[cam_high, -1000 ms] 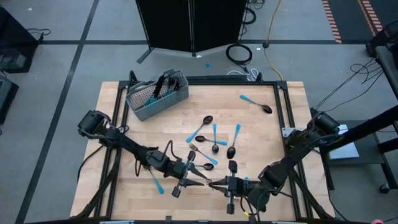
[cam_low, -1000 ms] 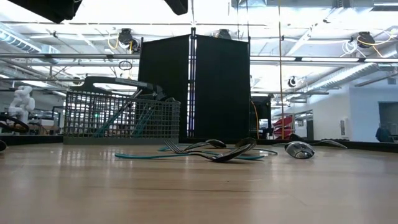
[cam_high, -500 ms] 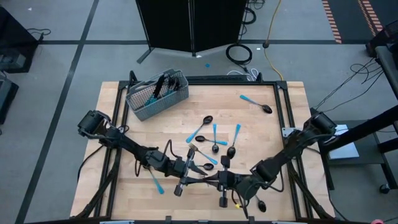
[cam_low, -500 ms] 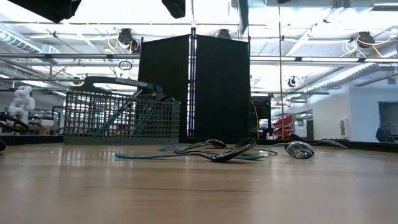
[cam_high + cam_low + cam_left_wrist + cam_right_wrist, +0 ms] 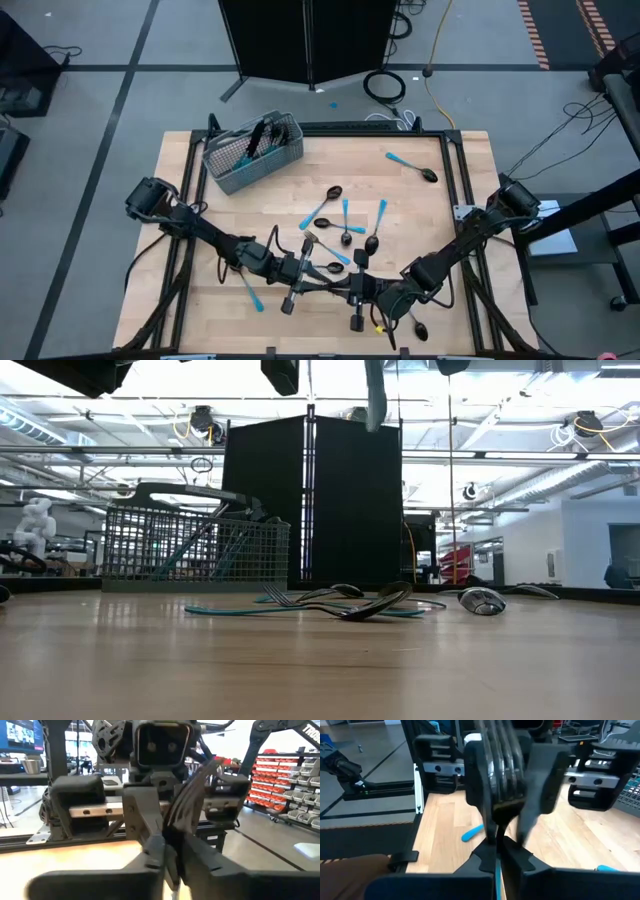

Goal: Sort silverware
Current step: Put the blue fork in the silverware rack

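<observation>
Above the table's near edge, my two grippers meet tip to tip. My right gripper (image 5: 347, 290) (image 5: 496, 851) is shut on a fork (image 5: 500, 770) with a dark metal head and a light-blue handle. My left gripper (image 5: 324, 288) (image 5: 171, 851) faces it from the table's left and is closing on the fork's neck. More silverware (image 5: 345, 225) (image 5: 340, 602) lies flat on the middle of the table. Further pieces stand in the grey wire-mesh basket (image 5: 253, 152) (image 5: 195, 545) at the far left. My left gripper is closing its two fingertips around the fork's neck, below the tines. It comes level from the table's left, across the upright fork. My right gripper pinches the fork at its neck (image 5: 496, 836), where the metal meets the blue handle, which hangs down below the fingers. It comes from the table's right, slightly downward, across the fork. The fork is lifted clear of the table.
A lone spoon (image 5: 412, 166) lies at the far right, one piece (image 5: 251, 293) lies near my left arm and a spoon (image 5: 420, 328) under my right arm. The raised table frame (image 5: 460, 170) borders the board.
My right gripper has moved toward the table's left with the fork, bringing its neck between my left gripper's fingers. My left gripper has stayed in place and is closing on the fork's neck.
</observation>
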Available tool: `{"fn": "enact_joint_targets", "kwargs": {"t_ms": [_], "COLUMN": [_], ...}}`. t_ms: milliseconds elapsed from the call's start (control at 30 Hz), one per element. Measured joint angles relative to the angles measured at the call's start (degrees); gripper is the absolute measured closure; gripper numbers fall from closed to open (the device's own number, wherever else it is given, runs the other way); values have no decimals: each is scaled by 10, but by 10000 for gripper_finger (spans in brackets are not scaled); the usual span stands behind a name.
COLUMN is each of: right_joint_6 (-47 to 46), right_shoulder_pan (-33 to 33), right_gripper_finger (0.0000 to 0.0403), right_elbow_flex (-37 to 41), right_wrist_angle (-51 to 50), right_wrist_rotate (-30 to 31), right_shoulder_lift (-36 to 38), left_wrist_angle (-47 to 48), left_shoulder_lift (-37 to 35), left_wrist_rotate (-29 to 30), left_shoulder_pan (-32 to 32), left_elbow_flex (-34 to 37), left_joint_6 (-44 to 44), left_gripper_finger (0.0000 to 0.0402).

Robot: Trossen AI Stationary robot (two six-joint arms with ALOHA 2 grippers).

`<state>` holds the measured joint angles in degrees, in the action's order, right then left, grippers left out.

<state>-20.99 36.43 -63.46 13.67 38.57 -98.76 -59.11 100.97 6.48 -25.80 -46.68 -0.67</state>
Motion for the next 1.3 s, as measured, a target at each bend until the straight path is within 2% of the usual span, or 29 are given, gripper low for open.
{"fn": "enact_joint_targets", "kwargs": {"t_ms": [100,400,600,767,867,967,1067,1233,1300], "right_joint_6": [-5,25,54,13,-17,-32,-46,-48,-47], "right_shoulder_pan": [0,0,12,31,41,46,46,46,46], "right_gripper_finger": [401,354,329,324,324,324,324,324,324], "right_elbow_flex": [0,0,0,0,0,0,0,0,0], "right_wrist_angle": [1,11,-33,-112,-148,-166,-169,-170,-173], "right_wrist_rotate": [2,9,75,167,197,197,198,198,197], "right_shoulder_lift": [0,0,24,43,48,47,48,48,48], "left_wrist_angle": [-1,-6,27,136,216,311,403,522,556], "left_shoulder_lift": [0,0,-28,-99,-168,-244,-312,-383,-392], "left_wrist_rotate": [0,0,12,80,138,187,194,193,161], "left_shoulder_pan": [-1,-1,0,-3,8,49,122,300,377], "left_elbow_flex": [0,0,0,0,0,0,0,0,0], "left_joint_6": [7,12,17,54,99,120,117,96,66], "left_gripper_finger": [392,400,401,401,401,401,401,401,402]}}
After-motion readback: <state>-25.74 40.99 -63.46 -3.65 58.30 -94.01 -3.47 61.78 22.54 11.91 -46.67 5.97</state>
